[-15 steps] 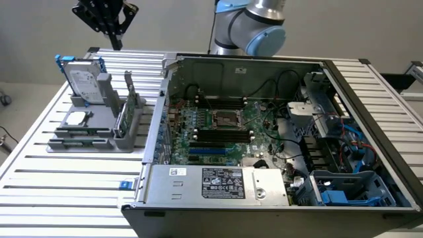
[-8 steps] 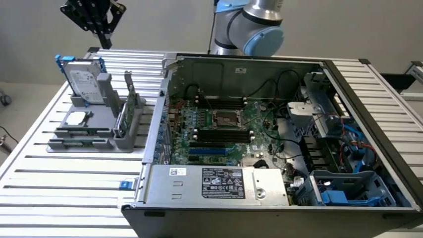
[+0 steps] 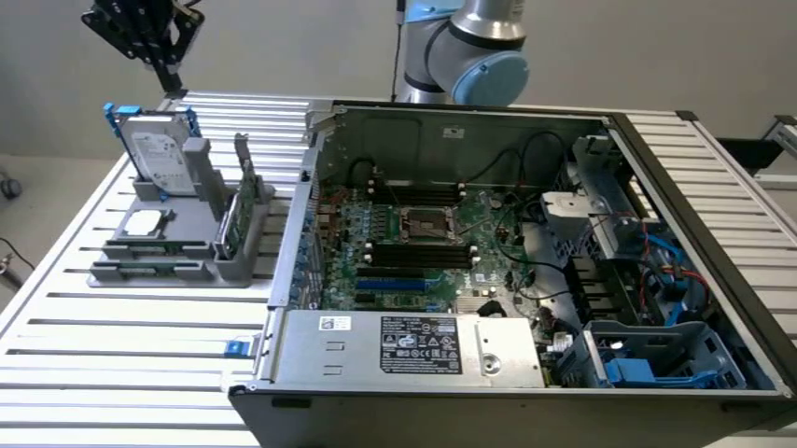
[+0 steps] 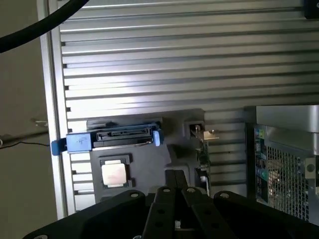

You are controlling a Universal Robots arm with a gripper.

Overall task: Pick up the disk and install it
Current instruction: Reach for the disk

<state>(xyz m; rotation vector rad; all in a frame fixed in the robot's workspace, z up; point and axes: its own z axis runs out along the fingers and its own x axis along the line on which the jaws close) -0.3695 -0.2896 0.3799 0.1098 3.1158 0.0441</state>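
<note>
Nothing of the job is done yet, as far as I can judge. The disk (image 3: 160, 154) stands upright on edge in the grey holder (image 3: 187, 257) on the table (image 3: 112, 327), at the exterior view's left, with its blue carrier framing it and the white label facing the camera. It is neither lifted nor seated anywhere in the open computer case (image 3: 461, 126), which sits just beside the holder and takes up most of the table. So both halves of the task remain undone: the pick and the install.

My tool (image 3: 170, 80) hangs in the air above the disk's upper edge, a little behind it in the exterior view and clear of it, touching nothing. The fingers are pressed together with no gap between them, and nothing is caught in them (no carrier edge, no cable). From my wrist I look down past those closed fingers (image 4: 172, 181) onto the holder. There I see the disk (image 4: 122, 137) edge-on, the carrier's blue ends sticking out at either side, and the small silver chip (image 4: 113, 173) lying flat in its own pocket next to it.

The disk is the nearest thing to my tool. The chip and the thin green circuit stick (image 3: 228, 219) rest untouched in their slots.
</note>
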